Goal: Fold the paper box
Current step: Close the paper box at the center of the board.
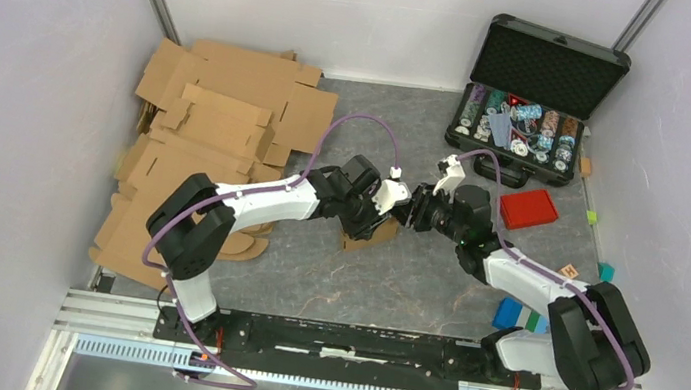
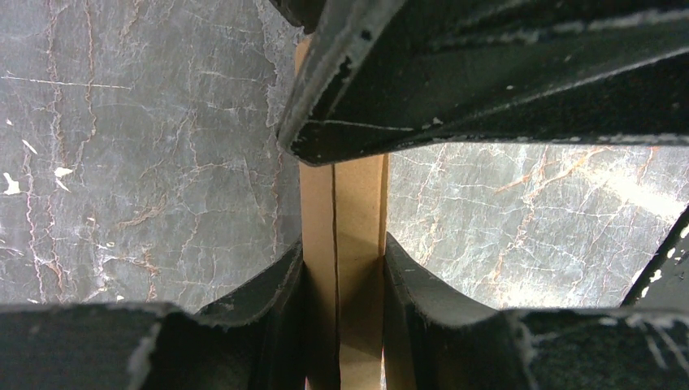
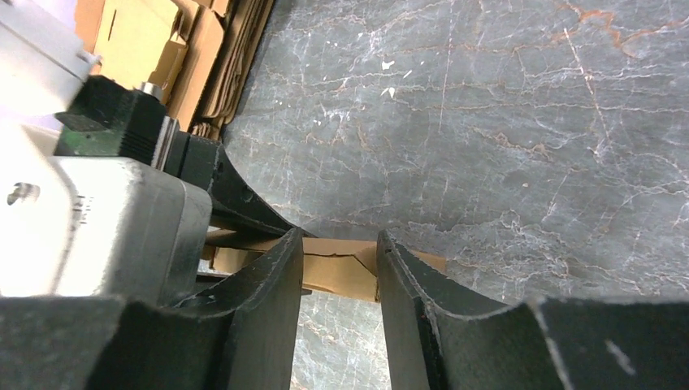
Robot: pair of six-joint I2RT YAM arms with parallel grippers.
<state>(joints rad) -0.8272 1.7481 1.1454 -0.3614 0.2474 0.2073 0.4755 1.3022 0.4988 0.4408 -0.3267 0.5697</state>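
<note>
1. Top external: small brown cardboard paper box sits mid-table betw. both arms, on grey marbled tabletop.
2. Left gripper clamped on box's doubled wall; right gripper straddles an edge, can't tell if gripping.
3. Prob. light, thin, creases easily; hold near folds.
4. Top looks smooth; pale walls close in.

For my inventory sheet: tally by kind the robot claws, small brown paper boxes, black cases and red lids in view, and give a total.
claws: 2 (left claw, right claw)
paper box: 1
black case: 1
red lid: 1
total: 5
</note>
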